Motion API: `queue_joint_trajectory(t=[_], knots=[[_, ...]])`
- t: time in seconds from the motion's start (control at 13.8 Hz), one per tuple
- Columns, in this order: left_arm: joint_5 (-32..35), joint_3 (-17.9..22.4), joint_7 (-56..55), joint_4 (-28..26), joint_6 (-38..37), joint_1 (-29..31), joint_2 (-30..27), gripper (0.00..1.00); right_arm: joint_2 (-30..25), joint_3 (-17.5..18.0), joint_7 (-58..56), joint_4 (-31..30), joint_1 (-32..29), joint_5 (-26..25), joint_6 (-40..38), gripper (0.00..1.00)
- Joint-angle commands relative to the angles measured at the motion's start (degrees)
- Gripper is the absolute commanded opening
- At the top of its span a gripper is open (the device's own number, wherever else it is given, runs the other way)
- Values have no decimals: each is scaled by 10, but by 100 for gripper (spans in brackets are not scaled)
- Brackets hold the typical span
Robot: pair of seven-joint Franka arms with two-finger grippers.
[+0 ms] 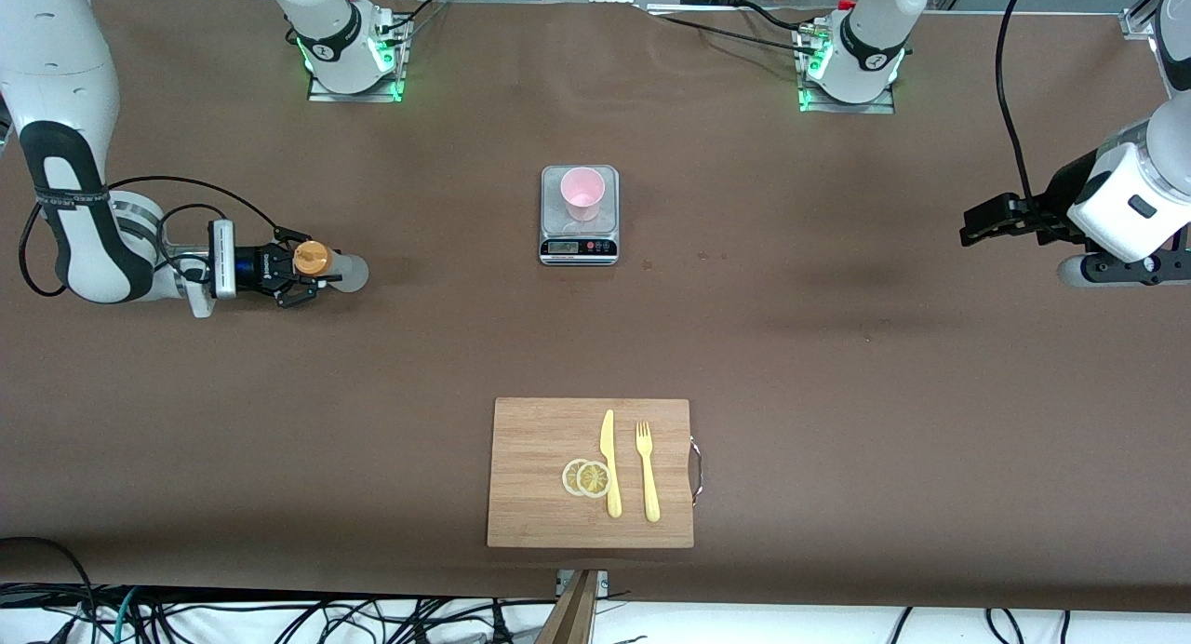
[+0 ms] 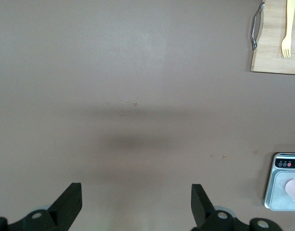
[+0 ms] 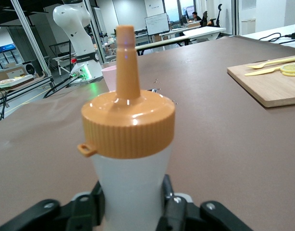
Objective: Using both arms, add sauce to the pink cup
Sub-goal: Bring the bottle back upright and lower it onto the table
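Observation:
The sauce [image 1: 312, 258], a whitish squeeze bottle with an orange cap and nozzle, stands upright on the table near the right arm's end. My right gripper [image 1: 307, 276] is low at the table with its fingers pressed against both sides of the sauce [image 3: 130, 187]. The pink cup [image 1: 583, 194] stands on a grey kitchen scale [image 1: 579, 246] mid-table, and its rim peeks out past the sauce [image 3: 109, 77]. My left gripper [image 1: 972, 225] hangs open over bare table toward the left arm's end, nothing between its fingers [image 2: 68, 202].
A wooden cutting board [image 1: 540, 476] lies nearer the front camera than the scale. It carries a yellow knife [image 1: 609, 462], a yellow fork [image 1: 648, 472] and two lemon slices [image 1: 586, 477]. Brown table lies between the sauce and the scale.

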Motion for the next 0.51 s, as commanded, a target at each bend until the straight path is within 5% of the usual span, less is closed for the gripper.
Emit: queue_joint_trajectory(t=[0.0,0.44], knots=[[-3,1,7,13,-10,-1,5,100,-1,-5,18,11,12,7,-12,100],[-3,1,7,13,-10,-1,5,100,-36,-26,93,76,15,-117,-7,100]])
